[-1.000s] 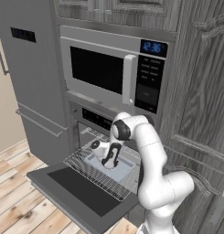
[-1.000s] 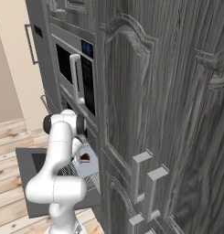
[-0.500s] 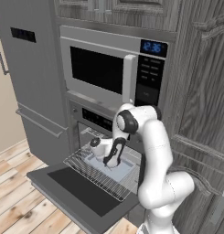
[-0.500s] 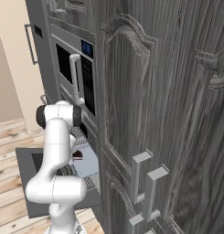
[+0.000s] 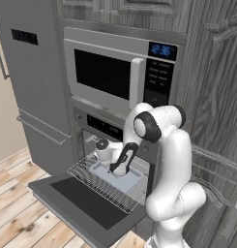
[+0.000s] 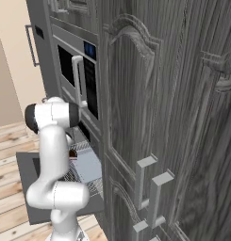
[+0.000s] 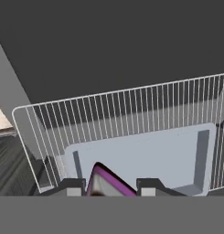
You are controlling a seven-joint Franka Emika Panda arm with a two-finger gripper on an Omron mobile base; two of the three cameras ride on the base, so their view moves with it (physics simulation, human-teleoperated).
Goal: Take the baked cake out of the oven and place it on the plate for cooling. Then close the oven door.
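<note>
The gripper (image 5: 119, 169) hangs low over the pulled-out wire rack (image 5: 98, 180) of the oven (image 5: 106, 140), its jaws drawn narrow; in the hand view a wedge with a purple-pink edge — the cake (image 7: 105, 183) by its look — sits between the two dark tips, and I judge that the jaws are closed on it, though whether it is clear of its tray cannot be told. The cake is thus right at the tool, over the pale grey tray (image 5: 115, 176) that rests on the rack; in the right base view a small dark-and-red piece (image 6: 73, 155) shows just beside the arm at the near end of that tray. The oven door (image 5: 83, 203) lies dropped flat, stretching out toward the base below the rack, with its dark glass facing up. The relation that matters for the coming move is out and away — the way clear leads from the rack toward the robot, over the flat door, since the oven's top and the microwave (image 5: 120, 72) close in from above; the plate I cannot place from here, so which side the carry must turn to remains unsettled; the door, still open, waits until the cake is set down.
</note>
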